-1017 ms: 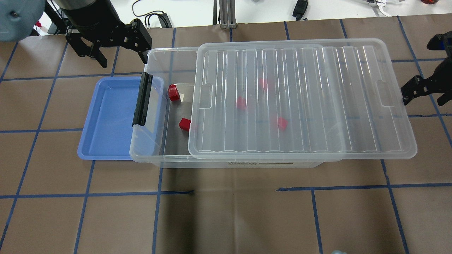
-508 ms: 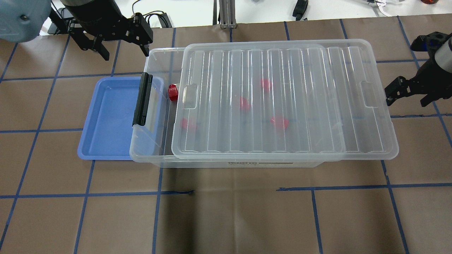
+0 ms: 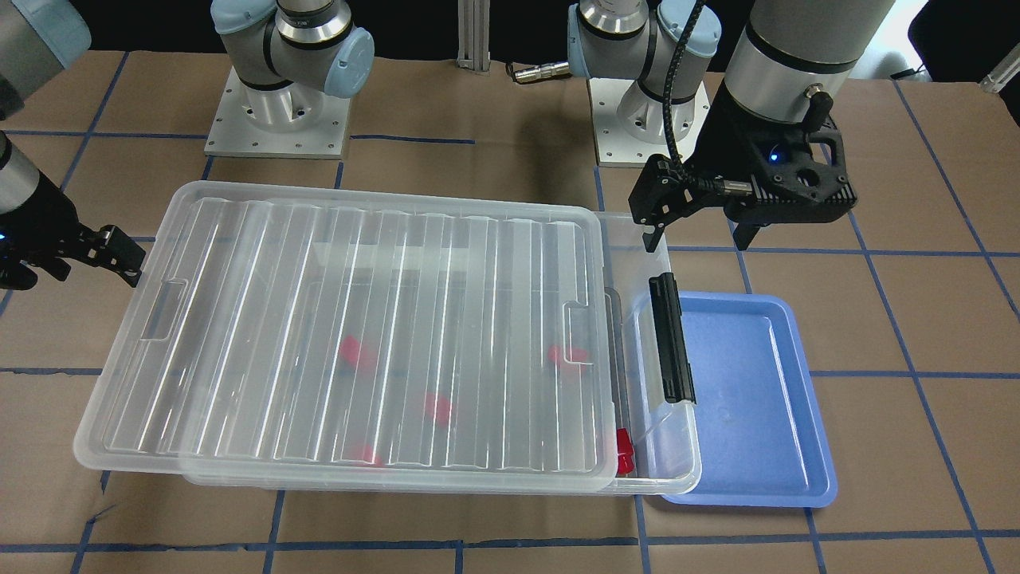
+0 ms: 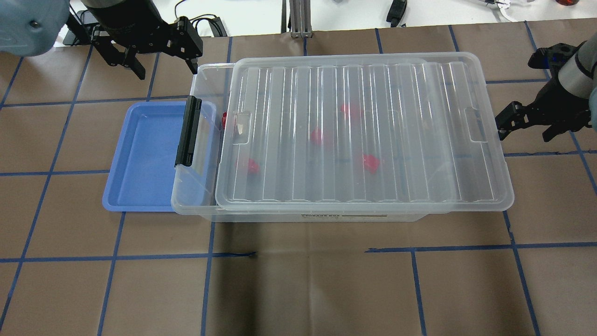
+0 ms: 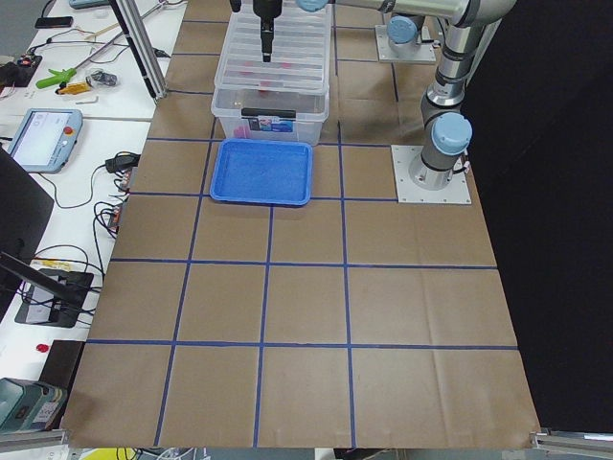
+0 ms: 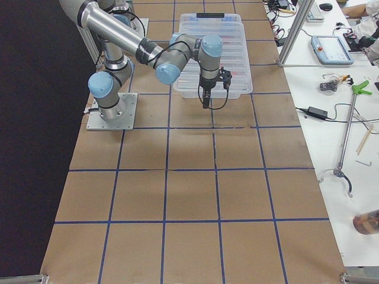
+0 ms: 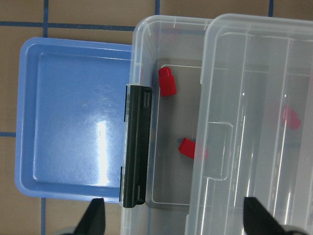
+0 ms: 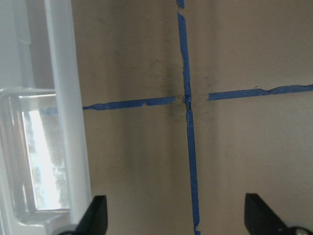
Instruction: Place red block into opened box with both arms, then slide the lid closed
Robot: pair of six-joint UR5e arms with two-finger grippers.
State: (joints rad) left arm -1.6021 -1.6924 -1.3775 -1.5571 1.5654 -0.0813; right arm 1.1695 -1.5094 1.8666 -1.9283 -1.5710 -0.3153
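Observation:
The clear box (image 4: 185,205) lies across the table with its black latch (image 4: 188,130) at the left end. The ridged lid (image 4: 364,93) rests on top and covers all but a strip at the latch end. Several red blocks lie inside: one (image 7: 167,81) and another (image 7: 188,148) near the lid's edge, the others (image 4: 371,162) dim under the lid. My right gripper (image 4: 524,133) is open at the lid's right short end, one finger close to its rim. My left gripper (image 4: 164,65) hangs open and empty behind the box's latch-end corner (image 3: 695,239).
A blue tray (image 4: 144,154) lies flat against the box's latch end, with nothing in it. Both arm bases (image 3: 275,119) stand on the robot's side of the table. Cables and an aluminium post (image 4: 298,18) sit past the far edge.
The lid has slid left over the box, covering more of the opening and the red blocks. My right gripper followed it leftward. My left gripper shifted slightly back.

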